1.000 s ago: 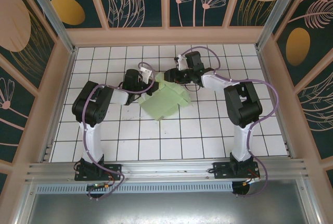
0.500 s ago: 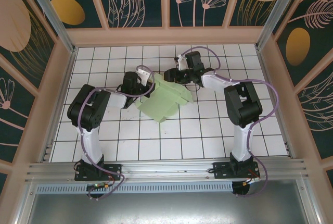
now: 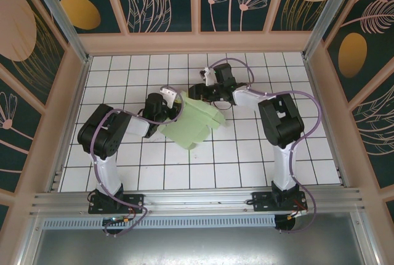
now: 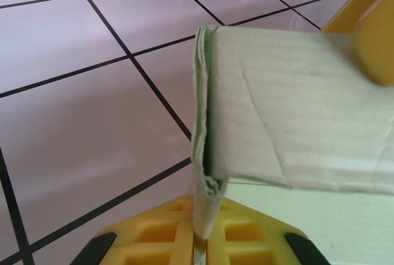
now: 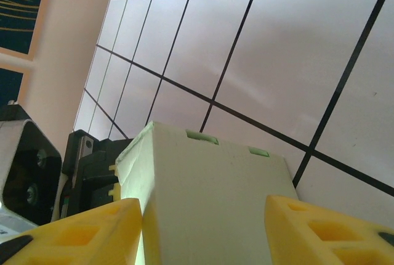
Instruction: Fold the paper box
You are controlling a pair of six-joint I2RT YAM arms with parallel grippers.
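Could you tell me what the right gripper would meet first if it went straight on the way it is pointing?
Most likely the paper box: it sits straight ahead, between the fingers of the right gripper. How much gap is left is unclear.

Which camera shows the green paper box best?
The top external view: the whole paper box is in sight there. The left wrist view gives its folded edge up close; the right wrist view, one slotted corner.

A pale green paper box (image 5: 209, 209) stands between the yellow fingers (image 5: 92, 231) of the right gripper (image 5: 200, 206) (whether they press it is unclear). Two small green tabs (image 5: 202, 135) sit at its top edge. Beyond lie white floor tiles (image 5: 277, 61) and a pink wall (image 5: 68, 43).
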